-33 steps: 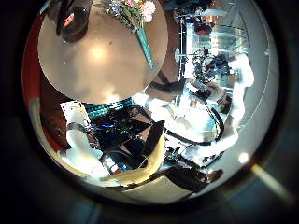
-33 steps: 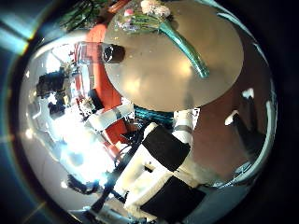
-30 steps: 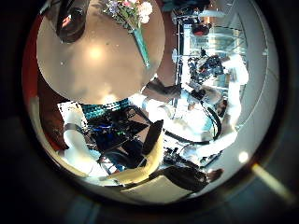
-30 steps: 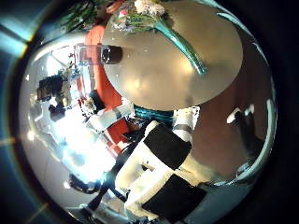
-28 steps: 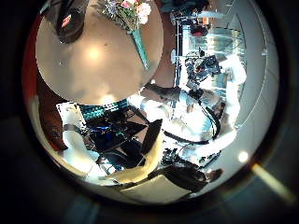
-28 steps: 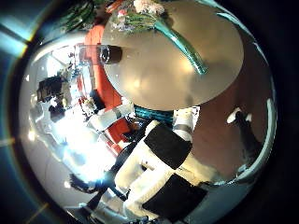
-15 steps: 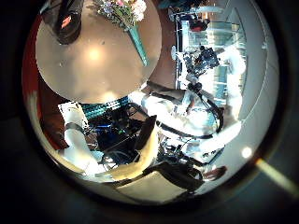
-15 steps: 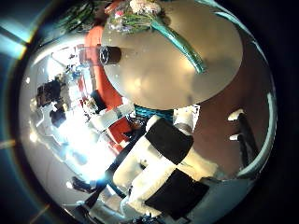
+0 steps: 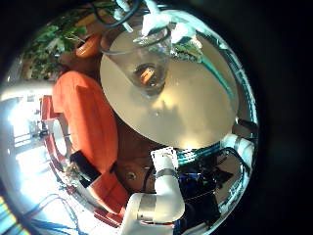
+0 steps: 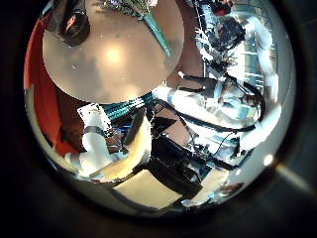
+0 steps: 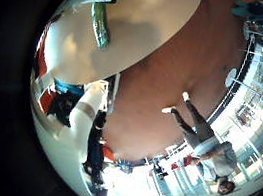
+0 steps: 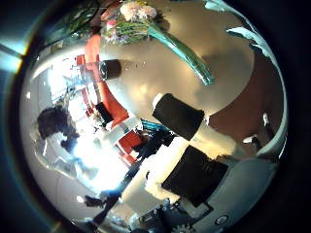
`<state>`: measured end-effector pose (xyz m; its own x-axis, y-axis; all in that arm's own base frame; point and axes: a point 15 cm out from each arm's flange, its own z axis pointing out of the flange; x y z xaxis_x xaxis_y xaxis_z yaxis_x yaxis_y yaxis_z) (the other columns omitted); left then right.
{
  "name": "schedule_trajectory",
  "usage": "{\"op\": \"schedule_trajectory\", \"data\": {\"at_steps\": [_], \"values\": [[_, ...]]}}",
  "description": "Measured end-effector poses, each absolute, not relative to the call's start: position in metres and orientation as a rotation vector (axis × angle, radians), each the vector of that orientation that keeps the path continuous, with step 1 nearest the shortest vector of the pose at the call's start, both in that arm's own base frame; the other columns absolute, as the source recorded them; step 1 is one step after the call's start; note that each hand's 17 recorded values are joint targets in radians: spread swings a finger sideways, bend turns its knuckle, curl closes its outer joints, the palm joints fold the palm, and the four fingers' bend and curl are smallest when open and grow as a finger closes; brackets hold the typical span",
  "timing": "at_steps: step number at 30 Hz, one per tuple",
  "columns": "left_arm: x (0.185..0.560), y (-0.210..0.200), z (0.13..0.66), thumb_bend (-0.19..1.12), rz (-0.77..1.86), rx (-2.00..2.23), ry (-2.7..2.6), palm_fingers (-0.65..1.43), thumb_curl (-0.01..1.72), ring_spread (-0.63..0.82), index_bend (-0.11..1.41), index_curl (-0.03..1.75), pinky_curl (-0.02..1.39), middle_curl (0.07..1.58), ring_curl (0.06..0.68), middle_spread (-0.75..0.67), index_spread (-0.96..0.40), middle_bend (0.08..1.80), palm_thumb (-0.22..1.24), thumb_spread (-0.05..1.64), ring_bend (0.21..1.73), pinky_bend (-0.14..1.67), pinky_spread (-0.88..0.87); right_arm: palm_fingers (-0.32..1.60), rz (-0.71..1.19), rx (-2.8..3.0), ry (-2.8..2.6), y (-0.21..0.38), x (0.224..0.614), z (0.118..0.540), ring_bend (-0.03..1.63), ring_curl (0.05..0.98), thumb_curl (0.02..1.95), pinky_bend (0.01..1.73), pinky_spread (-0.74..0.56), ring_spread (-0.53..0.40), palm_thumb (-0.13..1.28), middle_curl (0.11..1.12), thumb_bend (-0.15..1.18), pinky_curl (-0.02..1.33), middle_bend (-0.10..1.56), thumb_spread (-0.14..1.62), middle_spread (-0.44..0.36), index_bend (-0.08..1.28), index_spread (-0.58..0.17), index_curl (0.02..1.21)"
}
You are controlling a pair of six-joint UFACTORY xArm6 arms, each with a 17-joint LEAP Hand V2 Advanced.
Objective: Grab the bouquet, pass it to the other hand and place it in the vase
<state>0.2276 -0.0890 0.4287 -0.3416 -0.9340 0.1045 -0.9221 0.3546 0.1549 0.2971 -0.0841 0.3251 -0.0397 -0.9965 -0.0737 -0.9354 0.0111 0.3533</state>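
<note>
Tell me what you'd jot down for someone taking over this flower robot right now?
Left hand: above the table, not holding the bouquet.
Right hand: also above the table, not holding the bouquet.
Bouquet: lying flat on the round table, untouched.
Vase: standing on the same table near the bouquet's flower end, with no bouquet in it.
Done: nothing yet.
Left: pick up the bouquet, pass it to the other hand, put it in the vase.
</note>
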Motion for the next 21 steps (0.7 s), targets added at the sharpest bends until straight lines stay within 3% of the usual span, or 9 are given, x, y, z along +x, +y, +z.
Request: {"op": "schedule_trajectory", "data": {"at_steps": [9, 16, 21], "values": [[0.231, -0.061, 0.437, -0.02, -0.171, 1.581, -2.505, 0.09, 0.31, 0.55, 0.16, 0.34, 0.28, 0.35, 0.217, 0.42, 0.1, 0.21, 0.35, 1.13, 0.45, 0.2, 0.53, 0.67, -0.516, 1.958, -2.184, -0.05, 0.341, 0.278, 1.13, 0.388, 0.31, 1.2, -0.33, -0.277, 0.43, 0.47, -0.02, 0.15, 0.49, 1.16, -0.131, 0.16, -0.297, 0.25], [0.23, -0.072, 0.433, -0.02, -0.132, 1.508, -2.512, 0.09, 0.31, 0.55, 0.16, 0.33, 0.29, 0.35, 0.216, 0.42, 0.1, 0.21, 0.34, 1.14, 0.45, 0.2, 0.53, 0.67, -0.577, 1.894, -2.153, -0.033, 0.32, 0.229, 1.15, 0.407, 0.32, 1.26, -0.36, -0.279, 0.43, 0.49, -0.02, 0.16, 0.52, 1.14, -0.14, 0.16, -0.296, 0.26], [0.229, -0.072, 0.426, -0.02, -0.143, 1.478, -2.517, 0.09, 0.3, 0.55, 0.17, 0.32, 0.29, 0.35, 0.215, 0.42, 0.1, 0.21, 0.34, 1.14, 0.45, 0.19, 0.53, 0.65, -0.565, 1.885, -2.169, -0.033, 0.322, 0.222, 1.17, 0.416, 0.32, 1.26, -0.35, -0.28, 0.42, 0.5, -0.02, 0.15, 0.53, 1.13, -0.143, 0.17, -0.293, 0.27]]}}
